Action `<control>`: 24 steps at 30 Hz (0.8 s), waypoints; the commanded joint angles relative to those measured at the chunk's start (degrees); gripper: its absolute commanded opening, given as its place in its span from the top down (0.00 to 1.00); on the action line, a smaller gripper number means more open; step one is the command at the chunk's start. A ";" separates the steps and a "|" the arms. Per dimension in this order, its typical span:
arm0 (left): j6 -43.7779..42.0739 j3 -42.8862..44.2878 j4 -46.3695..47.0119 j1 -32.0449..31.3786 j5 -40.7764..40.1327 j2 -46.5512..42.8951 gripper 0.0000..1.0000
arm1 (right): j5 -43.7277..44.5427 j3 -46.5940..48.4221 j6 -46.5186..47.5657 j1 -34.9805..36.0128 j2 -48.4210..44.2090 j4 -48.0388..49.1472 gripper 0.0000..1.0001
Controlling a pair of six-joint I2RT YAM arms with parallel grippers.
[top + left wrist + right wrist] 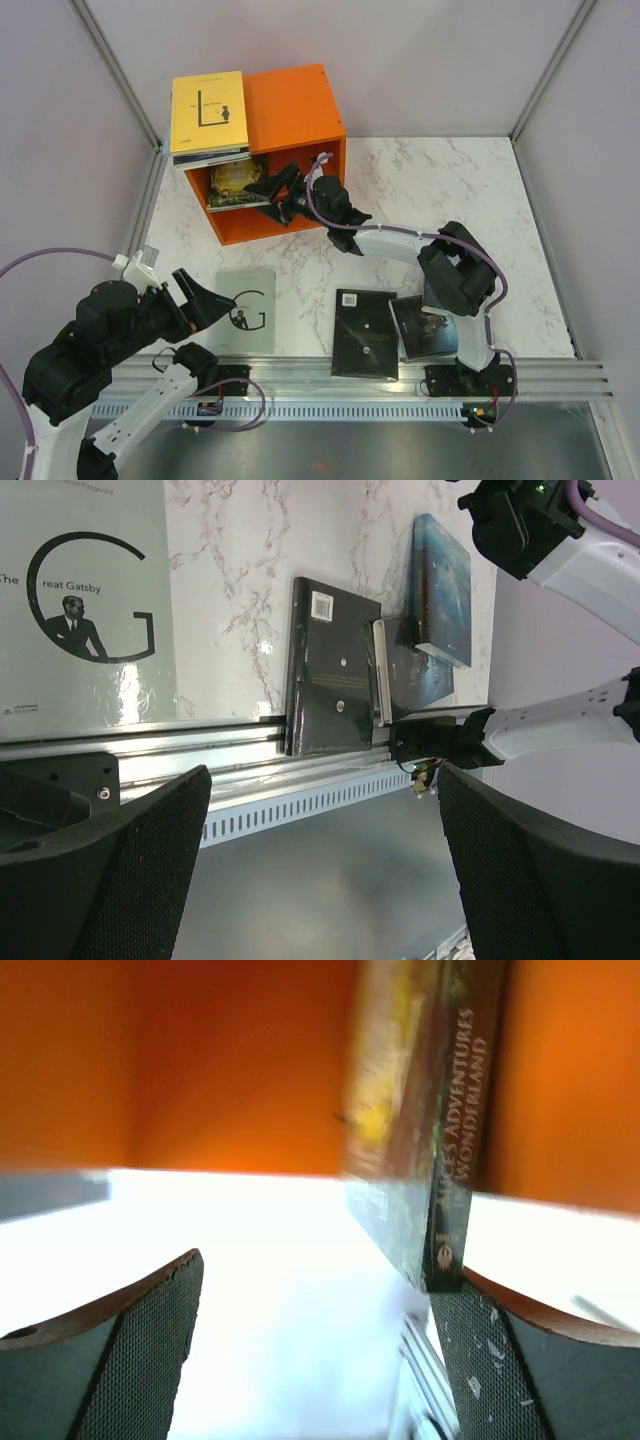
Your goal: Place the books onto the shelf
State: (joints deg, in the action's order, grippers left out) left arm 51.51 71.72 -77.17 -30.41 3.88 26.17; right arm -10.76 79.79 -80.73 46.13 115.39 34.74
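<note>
**A:** Checking the right gripper (283, 196). Status?

**B:** It's at the mouth of the orange shelf (296, 100) with its jaws spread wide, clamping nothing. The green-gold book (234, 181) sits inside the open compartment. In the wrist view the spine reads "Alice's Adventures in Wonderland". It's just beside one fingertip, with a clear gap to the other.

**A:** Is the book seated?

**B:** It's in the compartment, tilted, spine facing the gripper. The wrist view is blurred, so I can't tell if it touches the pad.

**A:** Left gripper (205, 300)?

**B:** Also wide open, nothing between the jaws. It hovers at the near left of the table (430, 190), by the edge of the grey "G" book (247, 312), which lies flat, cover up.

**A:** Other books?

**B:** The yellow book (208, 112) is at the shelf's left end, on a small stack (214, 157) of thin books. It's on top of the shelf. The black book (365, 335) lies flat at the near edge. The teal-blue book (428, 328) is just right of it, partly under the right arm, and their edges overlap.
</note>
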 commanded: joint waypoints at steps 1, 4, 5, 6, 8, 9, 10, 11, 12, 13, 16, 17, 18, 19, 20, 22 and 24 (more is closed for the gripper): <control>-1.50 -1.58 1.49 -0.35 1.66 0.28 0.05 | -3.55 -4.98 0.92 -0.07 -1.75 -5.91 0.06; -0.71 -2.11 1.75 -0.26 0.78 0.19 0.05 | -6.02 -5.43 1.80 -0.07 -1.14 -8.11 0.05; -0.36 -2.38 1.76 -0.26 0.08 0.11 0.05 | -6.89 -5.69 1.98 0.01 -1.14 -8.28 0.05; -0.09 -2.55 1.76 -0.26 -0.27 0.11 0.05 | -7.25 -5.87 1.98 -0.07 -1.31 -8.81 0.05; -0.09 -3.16 1.76 -0.26 -0.28 -0.24 0.05 | -7.60 -6.66 2.59 0.01 -2.01 -8.99 0.05; -0.09 -3.43 1.76 -0.26 -0.28 -0.42 0.05 | -7.60 -6.92 2.85 0.01 -2.36 -9.42 0.05; -0.09 -3.78 1.76 -0.26 -0.28 -0.77 0.05 | -7.69 -7.01 3.38 -0.07 -3.06 -9.69 0.06; -0.09 -4.39 1.76 -0.26 -0.28 -1.64 0.05 | -7.61 -7.10 3.73 -0.07 -3.50 -9.95 0.07; -0.09 -4.66 1.76 -0.26 -0.28 -2.09 0.05 | -7.52 -7.10 4.00 -0.07 -3.86 -10.04 0.07; -0.09 -5.36 1.76 -0.26 -0.28 -2.61 0.05 | -7.52 -6.93 4.35 -0.16 -4.38 -9.96 0.08; -0.09 -6.33 1.76 -0.26 -0.28 -4.37 0.05 | -7.95 -5.52 4.53 -0.25 -4.04 -10.31 0.12; -0.09 -6.59 1.76 -0.26 -0.28 -4.55 0.05 | -8.22 -5.09 4.53 -0.25 -3.86 -10.05 0.12; -0.09 -6.86 1.76 -0.26 -0.28 -4.81 0.05 | -8.74 -4.39 4.44 -0.25 -3.69 -9.70 0.12; -0.09 -7.38 1.76 -0.26 -0.28 -4.73 0.05 | -8.83 -4.38 4.44 -0.25 -3.86 -9.52 0.12; -0.09 -7.74 1.76 -0.26 -0.28 -4.38 0.05 | -9.01 -4.55 4.87 -0.25 -4.30 -9.17 0.12; -0.09 -9.05 1.76 -0.35 -0.28 -2.27 0.05 | -8.40 -6.39 6.19 -0.16 -6.57 -9.60 0.09; -0.09 -11.16 1.76 -0.35 -0.28 -0.08 0.05 | -7.35 -8.50 10.56 -0.16 -9.64 -14.24 0.05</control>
State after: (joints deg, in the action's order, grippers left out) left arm 51.53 63.18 -76.29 -30.41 4.40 22.52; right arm -18.11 73.38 -74.76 45.91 111.42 25.15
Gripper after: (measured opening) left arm 0.950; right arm 0.934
